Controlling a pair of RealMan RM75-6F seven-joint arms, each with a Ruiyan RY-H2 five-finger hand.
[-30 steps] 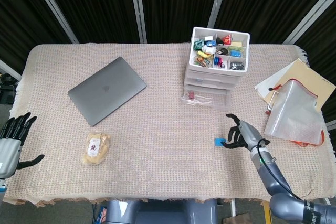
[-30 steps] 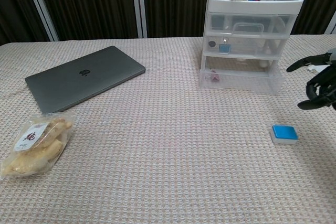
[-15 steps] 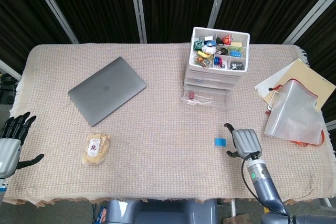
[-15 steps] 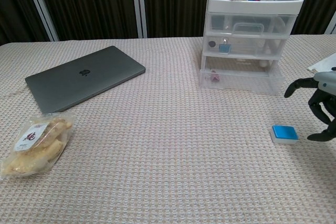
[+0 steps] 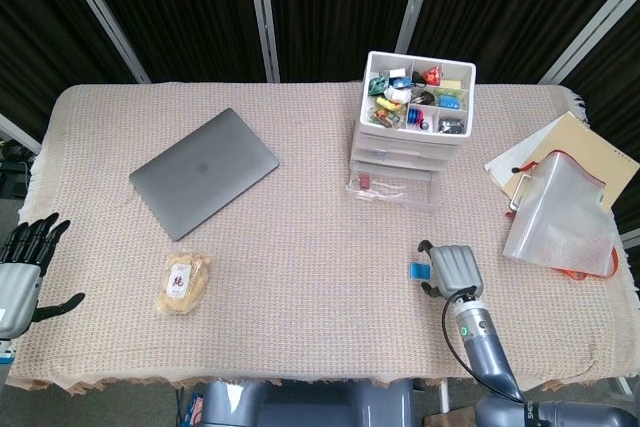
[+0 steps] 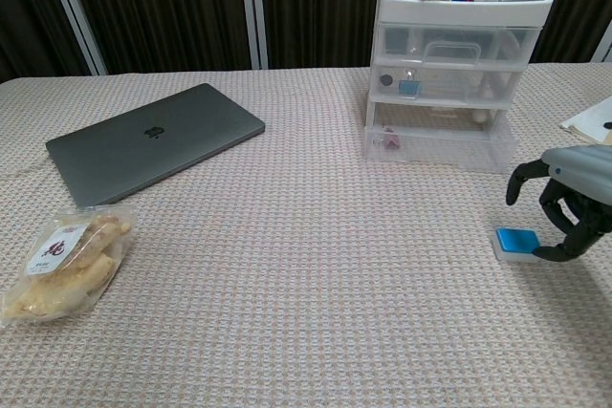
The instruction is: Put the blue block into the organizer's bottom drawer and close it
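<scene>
The blue block (image 5: 417, 269) (image 6: 516, 242) lies flat on the woven tablecloth at the front right. My right hand (image 5: 452, 270) (image 6: 566, 200) is right beside it, palm down, fingers arched and apart over its right side; the block still rests on the cloth and I hold nothing. The clear plastic organizer (image 5: 410, 137) (image 6: 449, 54) stands behind, its top tray full of small items. Its bottom drawer (image 5: 395, 190) (image 6: 440, 147) is pulled out and holds a small red piece. My left hand (image 5: 20, 265) hangs open off the table's left edge, seen only in the head view.
A grey laptop (image 5: 203, 172) (image 6: 153, 140) lies shut at the left. A bag of snacks (image 5: 183, 282) (image 6: 67, 265) sits near the front left. Papers and a clear zip pouch (image 5: 562, 209) lie at the right edge.
My right hand has moved left and down, turning palm down, from beside the block to arching over its right side. The block and my left hand have not moved.
</scene>
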